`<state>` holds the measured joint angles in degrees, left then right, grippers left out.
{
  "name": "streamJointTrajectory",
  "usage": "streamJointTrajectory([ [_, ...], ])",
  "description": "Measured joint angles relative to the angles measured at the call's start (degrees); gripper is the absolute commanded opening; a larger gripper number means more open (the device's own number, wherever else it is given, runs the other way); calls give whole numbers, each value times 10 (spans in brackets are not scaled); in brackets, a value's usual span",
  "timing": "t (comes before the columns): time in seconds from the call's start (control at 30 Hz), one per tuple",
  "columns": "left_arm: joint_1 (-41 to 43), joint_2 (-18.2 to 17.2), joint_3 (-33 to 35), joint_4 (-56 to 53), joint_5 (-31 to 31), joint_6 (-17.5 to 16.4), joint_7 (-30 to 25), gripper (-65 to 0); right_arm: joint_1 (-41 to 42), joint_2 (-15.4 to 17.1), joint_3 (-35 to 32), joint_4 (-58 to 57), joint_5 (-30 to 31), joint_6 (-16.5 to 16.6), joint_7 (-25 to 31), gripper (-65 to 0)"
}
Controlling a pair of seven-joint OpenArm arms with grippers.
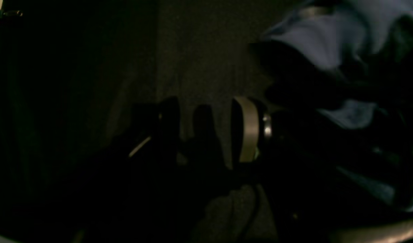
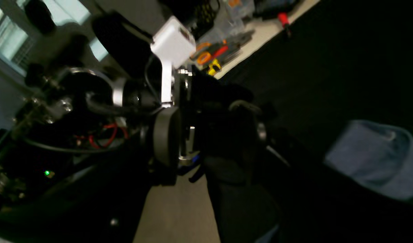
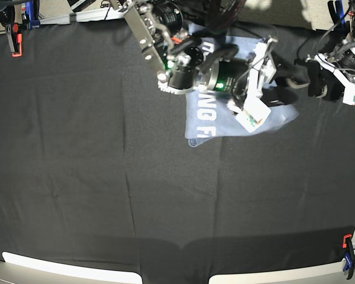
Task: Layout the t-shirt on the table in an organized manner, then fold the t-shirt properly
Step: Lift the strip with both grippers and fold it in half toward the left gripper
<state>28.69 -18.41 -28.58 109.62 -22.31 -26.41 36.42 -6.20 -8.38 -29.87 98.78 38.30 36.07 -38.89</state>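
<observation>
The light blue-grey t-shirt (image 3: 225,124) lies bunched at the back of the black table (image 3: 94,177), with white lettering (image 3: 203,115) along its left side. My right arm reaches across it from the left, and its gripper (image 3: 281,68) hovers at the shirt's right edge. In the right wrist view a bare finger pad (image 2: 243,107) shows, with the shirt (image 2: 371,158) lying apart from it on the cloth. My left gripper (image 3: 312,77) stays beside the shirt's right edge. Its fingers (image 1: 248,128) stand apart over bare black cloth, with the shirt (image 1: 328,44) just beyond.
A red clamp (image 3: 13,42) grips the far left table edge and another clamp (image 3: 346,254) the near right edge. A bench with tools (image 2: 216,54) lies past the table's right side. The left arm's white camera mount (image 2: 172,44) is close in front of my right gripper.
</observation>
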Motion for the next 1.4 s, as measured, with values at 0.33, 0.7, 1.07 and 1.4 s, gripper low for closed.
streamJointTrajectory([
  [0.33, 0, 0, 0, 0, -17, 0, -3, -420, 0, 1, 0, 105, -120, -20, -56, -376],
  [0.7, 0, 1, 0, 0, -17, 0, 8, -420, 0, -2, 48, 136, -383, -183, -163, -376],
  [1.07, 0, 0, 0, 0, -17, 0, 10, -420, -1, -2, 137, 63, -235, -146, -197, -376],
  [1.4, 0, 1, 0, 0, -17, 0, 11, -420, 0, -1, -12, 22, -13, 37, -254, -376],
])
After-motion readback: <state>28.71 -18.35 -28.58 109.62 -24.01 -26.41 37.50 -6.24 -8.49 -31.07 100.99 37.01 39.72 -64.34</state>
